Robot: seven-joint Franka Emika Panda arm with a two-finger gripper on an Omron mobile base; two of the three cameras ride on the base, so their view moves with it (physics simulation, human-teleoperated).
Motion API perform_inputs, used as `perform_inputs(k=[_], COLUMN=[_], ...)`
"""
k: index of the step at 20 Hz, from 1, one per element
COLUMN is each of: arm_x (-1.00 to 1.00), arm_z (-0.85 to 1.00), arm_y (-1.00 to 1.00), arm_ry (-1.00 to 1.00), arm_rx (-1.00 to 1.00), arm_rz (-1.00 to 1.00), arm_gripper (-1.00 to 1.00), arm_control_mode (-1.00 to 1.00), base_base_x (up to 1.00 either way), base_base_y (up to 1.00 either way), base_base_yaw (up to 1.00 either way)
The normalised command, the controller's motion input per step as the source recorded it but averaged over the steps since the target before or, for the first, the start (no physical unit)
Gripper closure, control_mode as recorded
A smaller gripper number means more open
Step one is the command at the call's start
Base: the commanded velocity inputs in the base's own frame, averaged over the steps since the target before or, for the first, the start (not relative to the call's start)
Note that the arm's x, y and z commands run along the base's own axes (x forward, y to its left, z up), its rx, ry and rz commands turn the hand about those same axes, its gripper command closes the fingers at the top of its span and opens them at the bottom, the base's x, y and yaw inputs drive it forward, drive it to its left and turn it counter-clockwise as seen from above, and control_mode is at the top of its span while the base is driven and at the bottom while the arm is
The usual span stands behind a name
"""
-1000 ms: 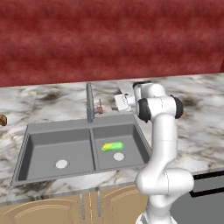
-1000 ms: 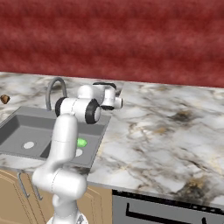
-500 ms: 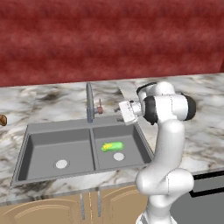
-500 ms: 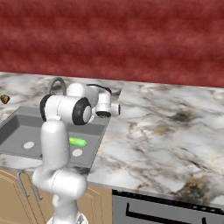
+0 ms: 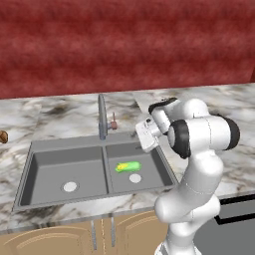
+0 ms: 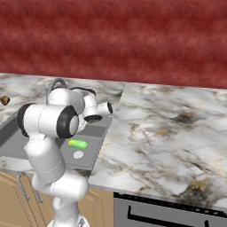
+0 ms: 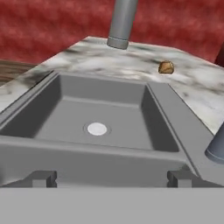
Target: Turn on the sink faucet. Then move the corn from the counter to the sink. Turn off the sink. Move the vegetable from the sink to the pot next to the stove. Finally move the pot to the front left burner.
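Observation:
The corn (image 5: 127,166) lies in the right basin of the sink (image 5: 30,164), beside the round white drain; it also shows as the corn (image 6: 78,143) behind my arm. The sink faucet (image 5: 102,117) stands at the back of the divider, its reddish lever (image 5: 113,125) on its right. My gripper (image 5: 141,138) hovers over the sink's right rim, above the corn, pointing left. In the hand view the gripper (image 7: 111,178) is open with nothing between its fingertips (image 7: 41,178), facing the left basin with the faucet's spout end (image 7: 122,22) above. The pot is out of view.
A small brown lump (image 7: 165,67) sits on the marble counter (image 6: 168,133) left of the sink, seen too as the lump (image 5: 2,136). The black stove (image 5: 236,221) edge lies at the lower right. A red wall runs behind the counter.
My hand has swung down and forward from near the faucet lever to over the sink's right rim, and the elbow has rolled outward. The corn has stayed put.

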Motion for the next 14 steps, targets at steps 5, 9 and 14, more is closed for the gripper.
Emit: perform_inputs(k=[5, 9, 14], arm_x=[-0.25, -0.09, 0.01], arm_z=[-0.38, -0.43, -0.38], arm_y=[0.15, 0.0, 0.0], arm_ry=[0.09, 0.08, 0.02], arm_rx=[-0.29, -0.17, -0.14], arm_rz=[0.0, 0.0, 0.0], arm_gripper=[-1.0, -1.0, -1.0], arm_control_mode=[-1.0, -1.0, -1.0], base_base_x=[0.0, 0.0, 0.0], base_base_y=[0.0, 0.0, 0.0], base_base_yaw=[0.0, 0.0, 0.0])
